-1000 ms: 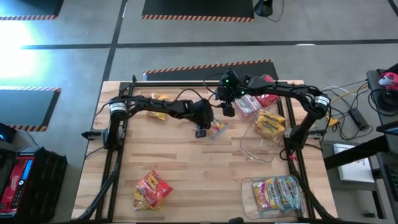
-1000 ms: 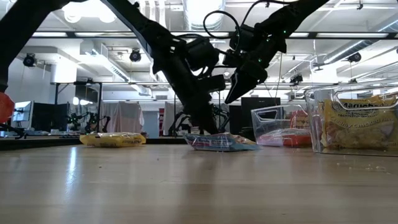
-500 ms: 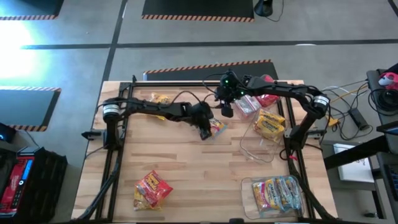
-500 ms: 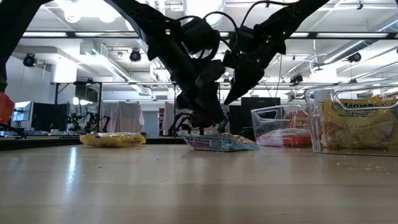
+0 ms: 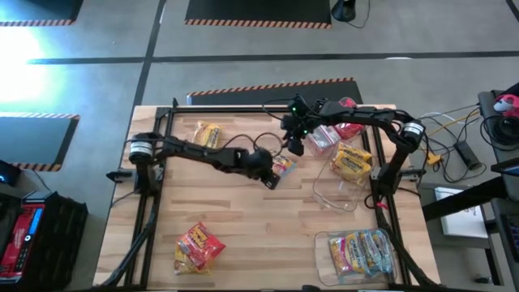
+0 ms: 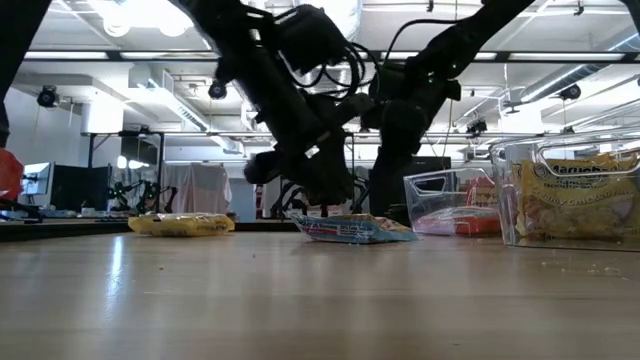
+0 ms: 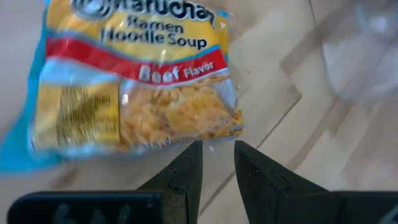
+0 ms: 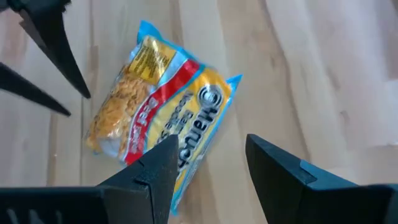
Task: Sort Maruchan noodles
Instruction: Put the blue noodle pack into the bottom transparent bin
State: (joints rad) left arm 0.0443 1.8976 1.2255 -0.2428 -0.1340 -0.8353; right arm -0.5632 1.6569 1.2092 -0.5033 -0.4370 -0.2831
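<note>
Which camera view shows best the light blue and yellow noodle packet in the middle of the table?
The left wrist view: the beef ramen packet fills its upper left part, label readable. The right wrist view shows it whole but smaller. The high view shows it small, partly under the left claw. The low view shows only its edge.

Even overhead light, hard glare at the edges, blur close to the lenses

You get flat, bright light on the worktop point(image 5: 268, 215) from above, with only soft shadows under the arms; a white glare patch burns out the floor point(image 5: 36, 40) at far left. From table height you look into ceiling lights point(image 6: 150, 12) that bloom white, so both arms read as black silhouettes, and the near wood is soft and sheened. Your left wrist view is smeared: the beef packet point(image 7: 134, 81) blurs at its blue edge, and a clear tub point(image 7: 367, 43) dissolves into haze. Your right wrist view is sharper, its dark fingers point(image 8: 155, 168) soft-edged.
</note>
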